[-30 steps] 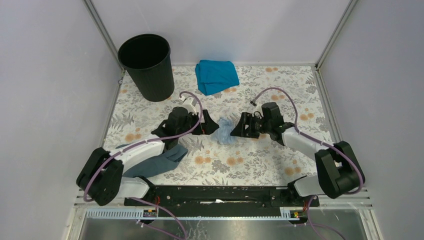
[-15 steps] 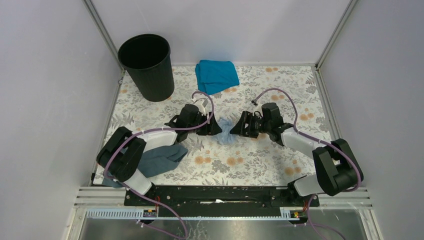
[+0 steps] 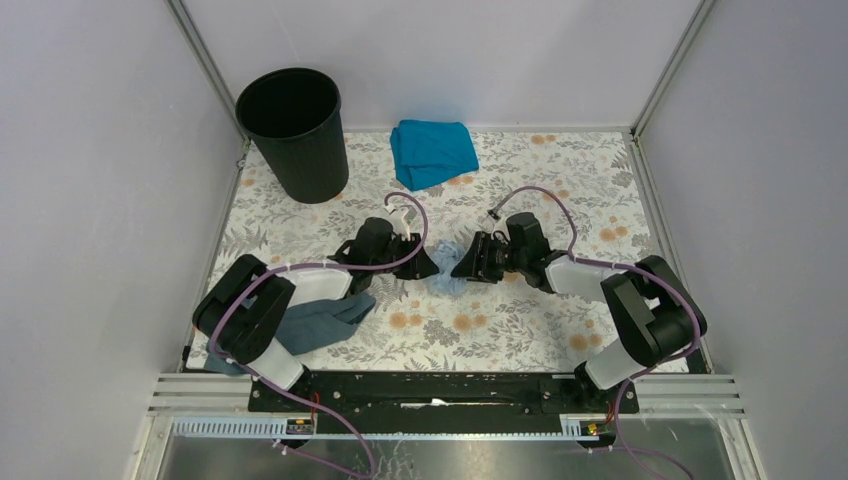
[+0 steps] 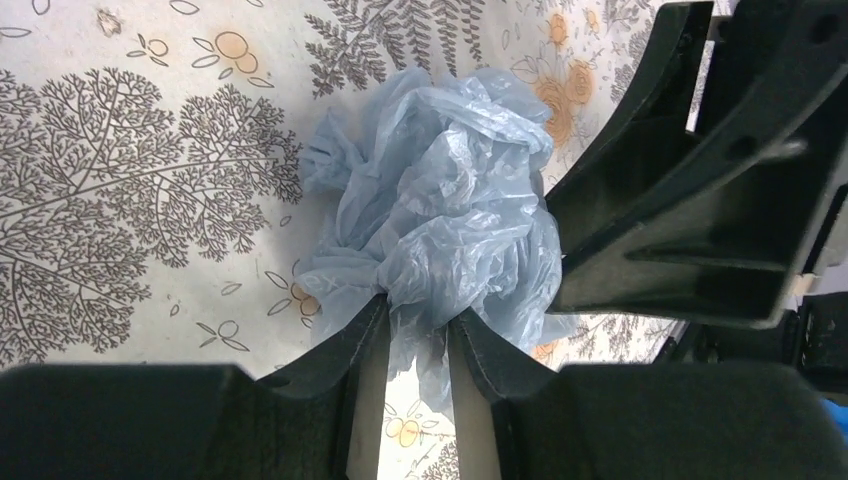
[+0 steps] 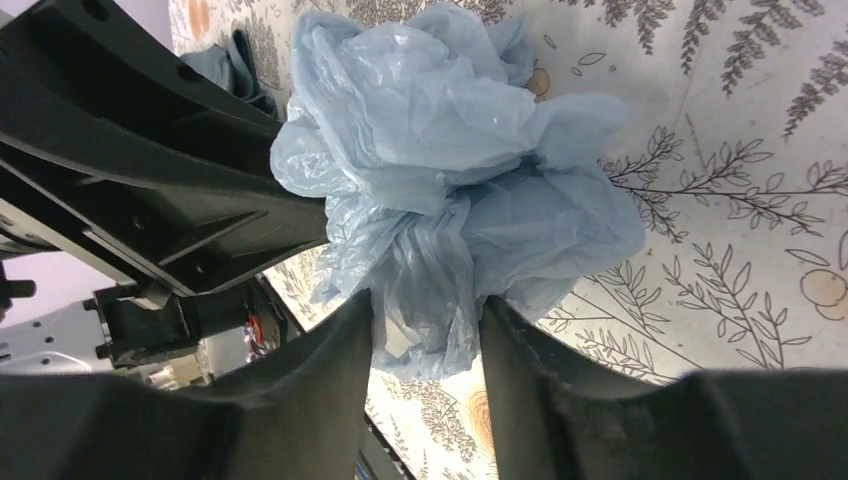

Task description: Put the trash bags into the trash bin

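The trash bag [image 3: 444,276] is a crumpled pale blue film lying on the floral table between my two grippers. My left gripper [image 3: 430,268] comes at it from the left and my right gripper [image 3: 460,268] from the right, nearly tip to tip. In the left wrist view the left gripper [image 4: 418,315] pinches a fold of the bag [image 4: 440,200] between its fingertips. In the right wrist view the right gripper [image 5: 428,305] holds a thicker bunch of the bag [image 5: 440,150] that fills the gap between its jaws. The black trash bin [image 3: 292,130] stands upright at the far left corner.
A folded teal cloth [image 3: 432,150] lies at the back centre. A dark slate-grey cloth [image 3: 320,320] lies under the left arm near the front. Grey walls enclose the table on the left, right and back.
Both grippers have moved inward onto the bag and narrowed their jaws on it. The left arm stretched right; the right arm slid left. The bag is now bunched between them.
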### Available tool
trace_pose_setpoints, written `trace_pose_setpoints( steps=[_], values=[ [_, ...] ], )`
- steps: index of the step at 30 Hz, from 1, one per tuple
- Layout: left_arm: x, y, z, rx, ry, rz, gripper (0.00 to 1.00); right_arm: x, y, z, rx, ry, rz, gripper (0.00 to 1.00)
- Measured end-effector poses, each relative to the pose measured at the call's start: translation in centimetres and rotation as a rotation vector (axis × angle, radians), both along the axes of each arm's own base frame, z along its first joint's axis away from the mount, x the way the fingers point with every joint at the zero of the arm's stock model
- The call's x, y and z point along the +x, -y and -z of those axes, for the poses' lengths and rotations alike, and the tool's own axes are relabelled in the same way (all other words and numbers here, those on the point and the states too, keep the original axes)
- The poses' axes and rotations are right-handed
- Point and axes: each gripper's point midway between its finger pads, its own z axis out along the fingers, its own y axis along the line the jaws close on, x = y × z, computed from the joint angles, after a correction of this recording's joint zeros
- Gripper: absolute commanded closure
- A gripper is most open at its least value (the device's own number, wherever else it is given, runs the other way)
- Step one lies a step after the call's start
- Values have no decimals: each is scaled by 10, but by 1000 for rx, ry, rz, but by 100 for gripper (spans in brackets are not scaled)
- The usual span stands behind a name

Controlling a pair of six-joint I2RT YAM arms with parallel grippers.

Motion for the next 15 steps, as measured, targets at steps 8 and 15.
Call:
trace_pose_setpoints(
  steps=[8, 15],
  values=[
    [-11, -10, -18, -52, 75, 1, 82, -1, 15, 5, -107, 32, 39, 100],
    [-8, -34, -33, -119, 139, -80, 93, -10, 44, -12, -232, 116, 69, 100]
  ],
)
